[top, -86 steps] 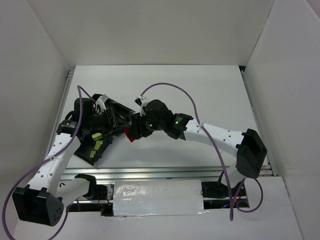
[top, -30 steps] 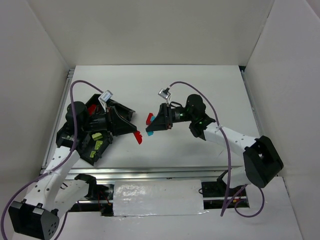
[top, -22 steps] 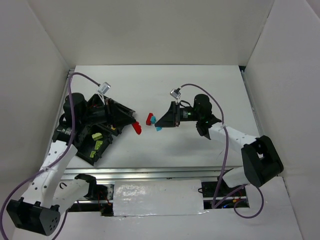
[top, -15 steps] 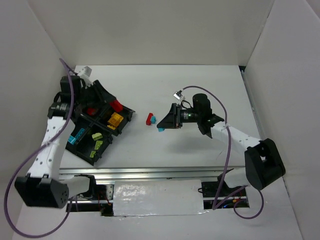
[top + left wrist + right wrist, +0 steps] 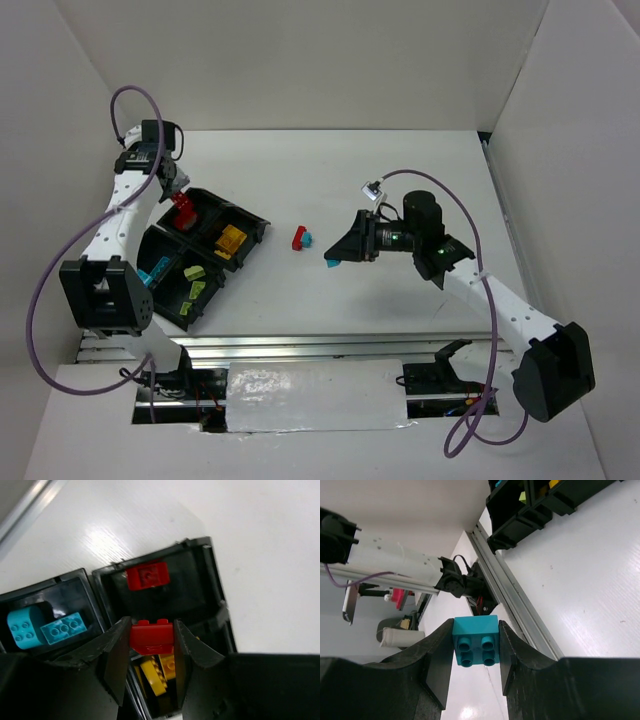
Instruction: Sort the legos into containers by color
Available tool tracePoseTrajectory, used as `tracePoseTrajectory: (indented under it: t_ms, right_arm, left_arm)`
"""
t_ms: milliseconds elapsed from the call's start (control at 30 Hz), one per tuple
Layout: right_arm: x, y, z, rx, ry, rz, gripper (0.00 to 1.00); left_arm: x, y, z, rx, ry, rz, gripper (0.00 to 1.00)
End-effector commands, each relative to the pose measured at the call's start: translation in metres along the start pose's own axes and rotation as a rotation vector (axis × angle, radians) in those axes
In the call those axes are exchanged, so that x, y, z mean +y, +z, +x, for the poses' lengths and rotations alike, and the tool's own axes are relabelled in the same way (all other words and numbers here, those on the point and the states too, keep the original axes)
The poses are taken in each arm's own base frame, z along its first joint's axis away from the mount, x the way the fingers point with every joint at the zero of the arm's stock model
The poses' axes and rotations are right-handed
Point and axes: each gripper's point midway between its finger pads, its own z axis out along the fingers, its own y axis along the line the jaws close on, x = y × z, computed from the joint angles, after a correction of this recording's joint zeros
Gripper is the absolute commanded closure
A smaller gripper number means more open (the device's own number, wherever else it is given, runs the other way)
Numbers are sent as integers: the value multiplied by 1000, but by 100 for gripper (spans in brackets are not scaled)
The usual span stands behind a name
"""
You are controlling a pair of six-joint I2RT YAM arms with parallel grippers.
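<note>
Left wrist, what's the left gripper point(image 5: 151, 629) got?
— Jaws pinching a red lego point(image 5: 151, 637) by its sides, over the tray point(image 5: 98, 587). Another red brick point(image 5: 147, 576) lies in the compartment just past it.
Neighbours?
— Two cyan bricks point(image 5: 42, 627) in the next compartment, yellow bricks point(image 5: 150, 674) below the held one. Top view shows lime bricks point(image 5: 196, 281) in the compartment nearest the near edge of the table point(image 5: 400, 170).
Tray where?
— Left side of the table, turned corner-on.
Right gripper point(image 5: 476, 628)?
— Clamped on a cyan lego point(image 5: 476, 642), near the table's middle, toward the near edge.
Anything loose?
— Loose red brick point(image 5: 297, 238) and loose cyan brick point(image 5: 307, 240), touching, mid-table between tray and right gripper.
</note>
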Motion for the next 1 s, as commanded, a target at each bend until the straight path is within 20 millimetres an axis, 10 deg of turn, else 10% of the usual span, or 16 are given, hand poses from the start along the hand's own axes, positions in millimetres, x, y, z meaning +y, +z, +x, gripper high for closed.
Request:
tracePoseTrajectory:
  t_ms: [0, 200, 400, 533, 633, 667, 733, 767, 967]
  right_arm:
    - [9, -6, 8, 17, -8, -21, 100]
    - [24, -9, 0, 21, -38, -50, 100]
    - [25, -5, -7, 31, -40, -49, 100]
    - [19, -1, -9, 27, -21, -40, 100]
    - [18, 1, -14, 10, 10, -28, 100]
    - [18, 2, -17, 1, 17, -27, 100]
    - [24, 2, -18, 2, 67, -40, 100]
    - [28, 3, -25, -17, 57, -60, 100]
    - [33, 6, -39, -24, 245, 4, 100]
  left_arm:
    - [20, 21, -13, -69, -10, -159, 86]
    - [14, 43, -7, -32, 19, -187, 56]
    - [16, 33, -10, -54, -3, -170, 1]
    - [4, 3, -28, -90, -4, -56, 1]
    - [-28, -41, -36, -130, 56, 222, 1]
    - [-47, -84, -35, -156, 117, 441, 1]
    - [-62, -108, -5, -165, 238, 692, 0]
    - [-80, -168, -4, -247, 291, 958, 0]
    - [-74, -273, 64, -315, 445, 1412, 1]
